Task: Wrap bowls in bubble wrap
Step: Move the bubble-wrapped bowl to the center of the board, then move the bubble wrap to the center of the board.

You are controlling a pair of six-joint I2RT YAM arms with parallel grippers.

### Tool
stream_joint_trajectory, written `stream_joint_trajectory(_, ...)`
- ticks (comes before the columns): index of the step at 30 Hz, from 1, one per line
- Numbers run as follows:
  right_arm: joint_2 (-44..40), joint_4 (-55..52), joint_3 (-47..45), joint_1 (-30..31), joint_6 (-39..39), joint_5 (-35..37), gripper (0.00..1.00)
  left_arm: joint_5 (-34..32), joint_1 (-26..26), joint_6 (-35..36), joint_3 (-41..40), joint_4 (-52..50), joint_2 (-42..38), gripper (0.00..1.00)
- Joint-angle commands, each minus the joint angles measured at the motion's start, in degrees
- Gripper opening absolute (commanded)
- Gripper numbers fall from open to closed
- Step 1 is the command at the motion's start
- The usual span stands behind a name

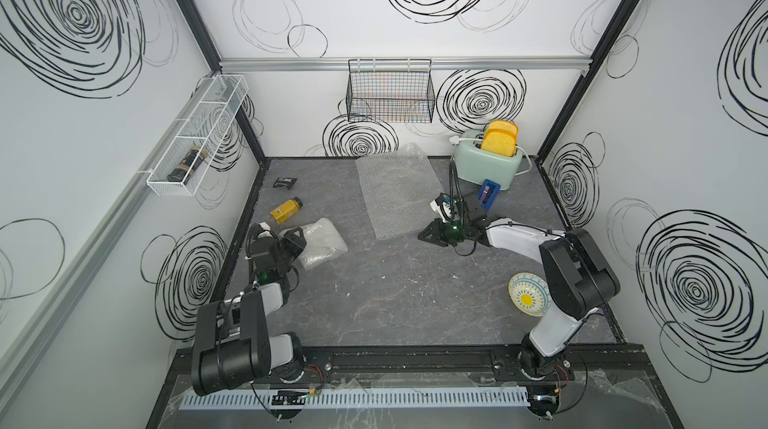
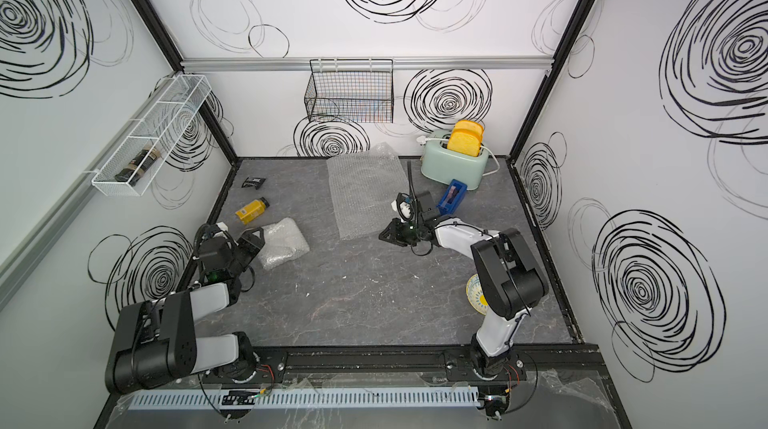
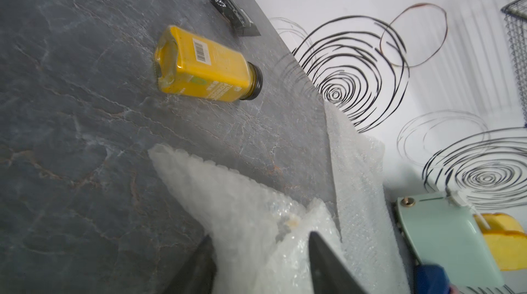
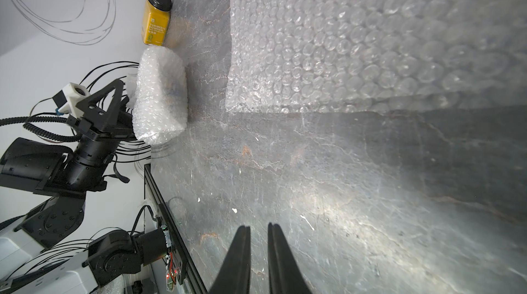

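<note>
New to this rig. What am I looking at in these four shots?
Two robot arms, left and right, with pincer grippers stand at a grey table. Two pictures look down from overhead; the other two come from a camera on each wrist. On the table lie a flat bubble wrap sheet, a bubble wrap bundle, a bare bowl with a yellow sun centre, a toaster, a yellow jar and a black packet. The left gripper has its jaws apart at the bundle's edge, seemingly not clamping it. The right gripper is nearly shut and empty.

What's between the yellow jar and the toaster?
The flat bubble wrap sheet lies between the jar and the toaster; both top views show it.
</note>
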Motion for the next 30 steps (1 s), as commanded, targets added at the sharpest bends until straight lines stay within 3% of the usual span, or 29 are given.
stream_joint_trajectory(1, 0.0, 0.3, -0.2, 0.4, -0.4, -0.9, 0.19, -0.6, 0.8, -0.2, -0.6, 0.1, -2.3, 0.70)
stream_joint_trajectory(7, 0.4, 0.2, 0.7, 0.4, -0.5, 0.0, 0.20, -14.2, 1.1, -0.9, -0.2, -17.0, -13.0, 0.92)
stream_joint_trajectory(11, 2.6, 0.9, 5.3, 1.1, -0.5, 1.0, 0.21, -21.8, 1.2, -2.9, -1.7, -23.3, -27.1, 0.94)
stream_joint_trajectory(14, 8.6, 0.5, 12.5, 1.3, -0.3, 3.6, 0.21, -23.6, 0.3, -4.2, -4.2, -23.6, -39.9, 0.91)
stream_joint_trajectory(16, 13.9, -0.7, 18.0, 1.4, 0.1, 4.8, 0.21, -23.4, -1.8, -3.9, -3.9, -24.9, -43.8, 0.89)
stream_joint_trajectory(19, 21.2, -4.7, 26.3, 1.4, 0.2, 8.0, 0.22, -22.8, -8.4, -1.8, -1.7, -26.7, -43.3, 0.90)
stream_joint_trajectory(23, 28.3, -7.4, 32.8, 1.0, 1.0, 10.4, 0.22, -26.6, -18.8, 0.9, 2.1, -29.6, -37.8, 0.99)
stream_joint_trajectory(24, 29.3, -7.9, 33.4, 0.9, 1.0, 10.2, 0.22, -26.0, -20.1, 1.0, 2.6, -29.6, -36.4, 0.97)
stream_joint_trajectory(30, 25.5, -6.1, 24.3, 3.4, 1.1, 11.8, 0.22, -27.8, -28.7, 2.0, 4.4, -30.8, -32.1, 0.97)
